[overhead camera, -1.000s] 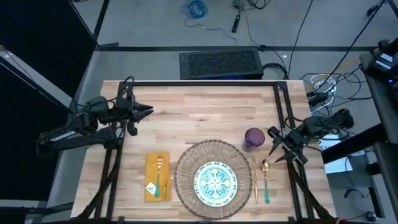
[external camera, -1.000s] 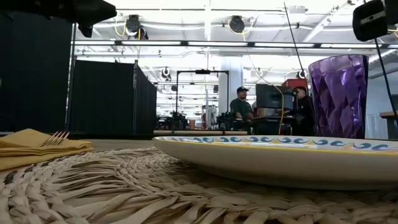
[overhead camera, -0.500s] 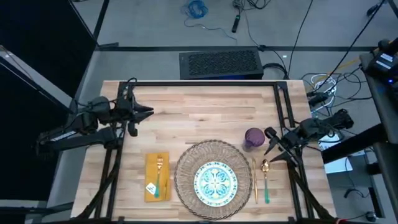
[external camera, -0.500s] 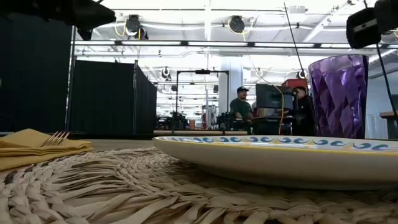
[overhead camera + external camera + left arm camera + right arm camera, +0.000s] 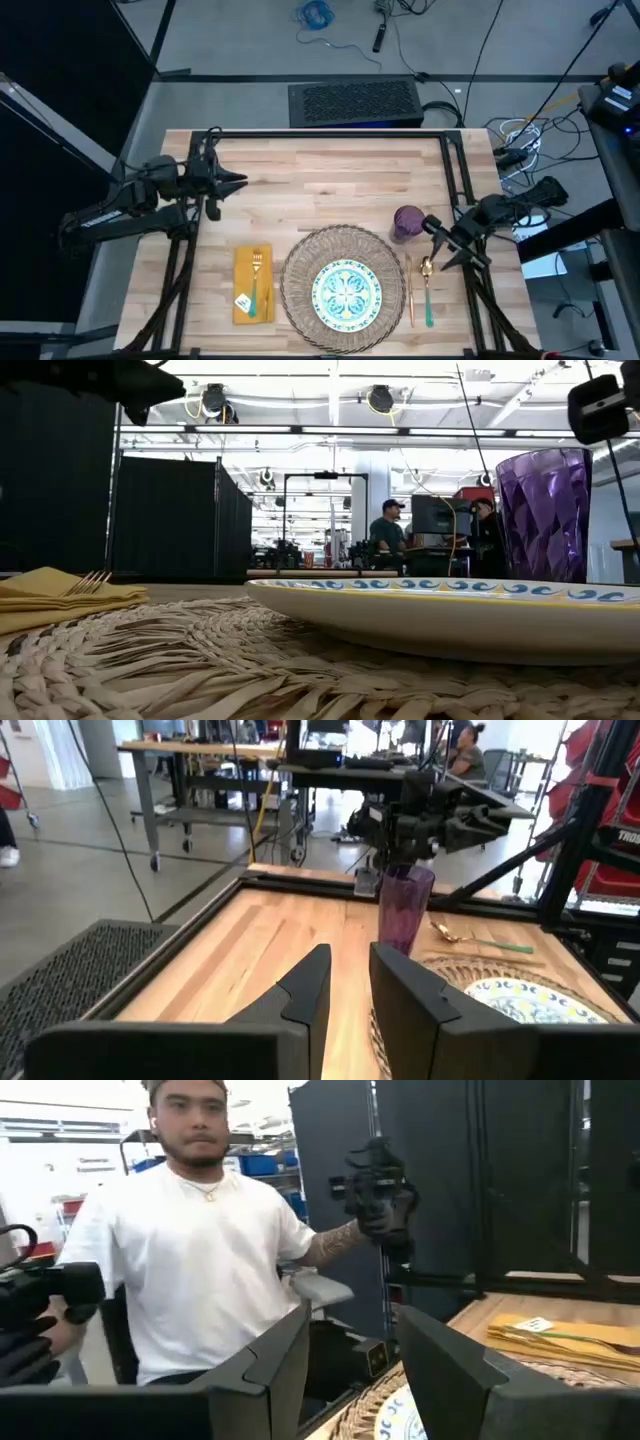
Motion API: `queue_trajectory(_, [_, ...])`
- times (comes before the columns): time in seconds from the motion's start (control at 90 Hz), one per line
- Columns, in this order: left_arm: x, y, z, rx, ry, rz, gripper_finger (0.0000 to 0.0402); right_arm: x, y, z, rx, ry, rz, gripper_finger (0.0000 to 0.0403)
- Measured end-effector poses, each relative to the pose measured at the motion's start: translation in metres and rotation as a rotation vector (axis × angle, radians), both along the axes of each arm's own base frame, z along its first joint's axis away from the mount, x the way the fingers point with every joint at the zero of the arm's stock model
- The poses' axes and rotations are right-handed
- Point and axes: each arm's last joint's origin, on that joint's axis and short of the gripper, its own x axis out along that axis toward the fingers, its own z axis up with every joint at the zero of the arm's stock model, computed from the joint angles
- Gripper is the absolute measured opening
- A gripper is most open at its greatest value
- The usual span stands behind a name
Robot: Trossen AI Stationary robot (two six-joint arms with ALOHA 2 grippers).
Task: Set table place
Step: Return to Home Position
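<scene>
On the table (image 5: 330, 180), near the front edge, lies the round woven mat (image 5: 300, 262) with the patterned plate (image 5: 347, 293) on it. To its left lies the yellow napkin (image 5: 240, 275) with a gold fork (image 5: 256, 268) on top. To its right lie a gold knife (image 5: 409, 290) and a teal-handled spoon (image 5: 428, 290). The purple tumbler (image 5: 407, 221) stands upright behind them. My right gripper (image 5: 436, 243) hovers open just right of the tumbler, touching nothing. My left gripper (image 5: 240, 181) hangs at the far left, fingers a narrow gap apart (image 5: 350, 990), with nothing between them.
Black frame rails (image 5: 455, 170) run along the table's far and side edges. A dark grille box (image 5: 353, 102) sits beyond the far edge. A person in a white T-shirt (image 5: 190, 1250) stands beyond the table in the right wrist view. Bare wood spans the far half.
My right gripper has edged a little toward the purple tumbler and stayed open above the table.
</scene>
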Motion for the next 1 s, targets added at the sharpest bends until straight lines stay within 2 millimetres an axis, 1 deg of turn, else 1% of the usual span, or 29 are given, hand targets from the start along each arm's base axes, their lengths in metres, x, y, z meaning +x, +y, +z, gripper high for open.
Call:
queue_trajectory(0.2, [0.000, 0.000, -0.001, -0.002, 0.006, 0.000, 0.0058, -0.007, 0.008, 0.004, 0.011, -0.047, 0.120, 0.0141])
queue_trajectory(0.411, [0.000, 0.000, -0.001, -0.003, 0.007, 0.000, 0.0058, -0.010, 0.017, 0.000, 0.028, -0.031, 0.124, 0.0141])
queue_trajectory(0.522, [0.000, 0.000, -0.001, -0.003, 0.007, 0.001, 0.0058, -0.014, 0.020, 0.001, 0.016, -0.053, 0.142, 0.0141])
queue_trajectory(0.644, [0.000, 0.000, -0.001, -0.003, 0.006, 0.001, 0.0058, -0.013, 0.023, -0.008, -0.032, 0.020, 0.099, 0.0141])
queue_trajectory(0.722, [0.000, 0.000, 0.000, -0.002, 0.001, 0.001, 0.0058, -0.011, 0.022, -0.015, -0.067, 0.078, 0.029, 0.0141])
queue_trajectory(0.811, [0.000, 0.000, 0.002, 0.006, -0.017, 0.001, 0.0058, -0.010, 0.021, -0.014, -0.081, 0.053, -0.035, 0.0141])
queue_trajectory(0.911, [0.000, 0.000, 0.002, 0.008, -0.020, 0.005, 0.0058, -0.010, 0.021, -0.014, -0.114, 0.025, -0.039, 0.0141])
queue_trajectory(1.0, [0.000, 0.000, 0.002, 0.007, -0.019, 0.006, 0.0058, -0.010, 0.021, -0.017, -0.119, 0.064, -0.025, 0.0141])
